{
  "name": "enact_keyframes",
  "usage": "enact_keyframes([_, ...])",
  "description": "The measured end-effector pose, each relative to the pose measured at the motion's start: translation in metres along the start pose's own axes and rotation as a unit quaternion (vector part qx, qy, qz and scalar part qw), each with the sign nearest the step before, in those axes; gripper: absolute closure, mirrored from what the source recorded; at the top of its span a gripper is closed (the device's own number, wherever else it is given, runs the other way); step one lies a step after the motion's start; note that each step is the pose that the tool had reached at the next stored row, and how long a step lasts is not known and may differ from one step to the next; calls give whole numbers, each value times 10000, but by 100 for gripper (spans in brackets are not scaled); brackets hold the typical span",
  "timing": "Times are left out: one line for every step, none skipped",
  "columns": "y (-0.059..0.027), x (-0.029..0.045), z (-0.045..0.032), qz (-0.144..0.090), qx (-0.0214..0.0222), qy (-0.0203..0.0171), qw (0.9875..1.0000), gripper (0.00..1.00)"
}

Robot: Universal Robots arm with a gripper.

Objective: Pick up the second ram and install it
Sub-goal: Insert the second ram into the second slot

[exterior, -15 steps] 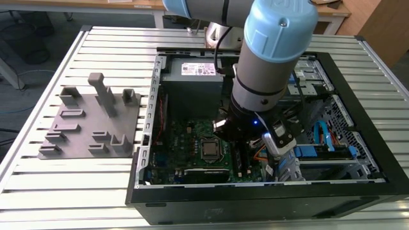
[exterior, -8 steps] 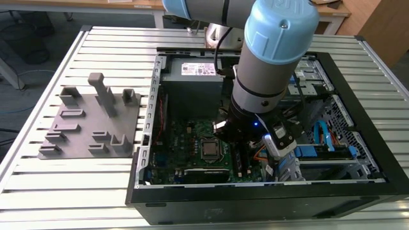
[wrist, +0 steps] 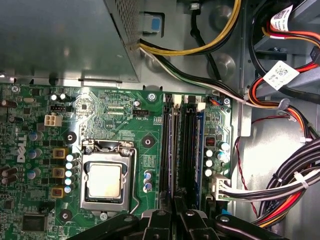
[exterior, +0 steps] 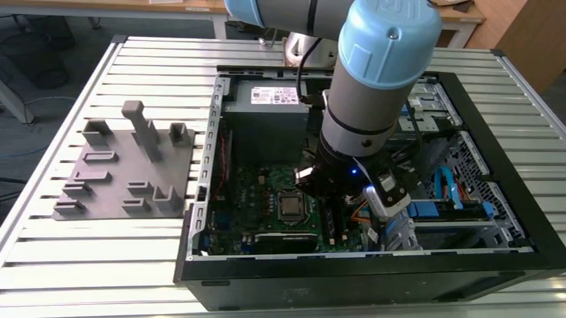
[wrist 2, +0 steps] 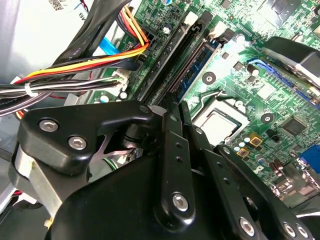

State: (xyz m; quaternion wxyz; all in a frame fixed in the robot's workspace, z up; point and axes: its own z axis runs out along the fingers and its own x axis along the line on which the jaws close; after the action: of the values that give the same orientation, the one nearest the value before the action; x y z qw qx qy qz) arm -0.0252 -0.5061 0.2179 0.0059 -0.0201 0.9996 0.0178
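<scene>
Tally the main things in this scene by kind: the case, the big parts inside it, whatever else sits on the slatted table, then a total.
Open computer case: 1
Green motherboard: 1
Silver processor socket: 1
Power supply box: 1
Grey fixture plate: 1
Total: 5

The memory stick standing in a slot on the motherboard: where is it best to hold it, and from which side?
Probably near the middle of the memory stick's long top edge, coming straight down and clamping its two flat faces. It stands on edge between the slot rails, so only that upper strip is free.
</scene>
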Motion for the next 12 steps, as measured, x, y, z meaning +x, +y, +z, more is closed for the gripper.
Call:
enact_keyframes([0, 0, 0, 0, 0, 0, 10000, 86])
enact_keyframes([0, 0, 0, 0, 0, 0, 10000, 86])
enact_keyframes([0, -1, 0, 0, 0, 0, 10000, 86])
enact_keyframes([-1, -4, 0, 3, 0, 0, 10000, 86])
enact_keyframes([-1, -4, 0, 25, 1, -1, 10000, 86])
enact_keyframes([-1, -6, 0, 57, 3, -2, 10000, 86])
enact_keyframes([-1, -8, 1, 93, 5, -3, 10000, 86])
enact_keyframes([-1, -8, 1, 129, 6, -4, 9999, 86])
enact_keyframes([-1, -9, 2, 160, 9, -6, 9999, 86])
enact_keyframes([-1, -12, 2, 182, 12, -6, 9998, 86])
enact_keyframes([-1, -13, 2, 187, 13, -6, 9998, 86])
enact_keyframes([-1, -12, 5, 187, 14, -6, 9998, 86])
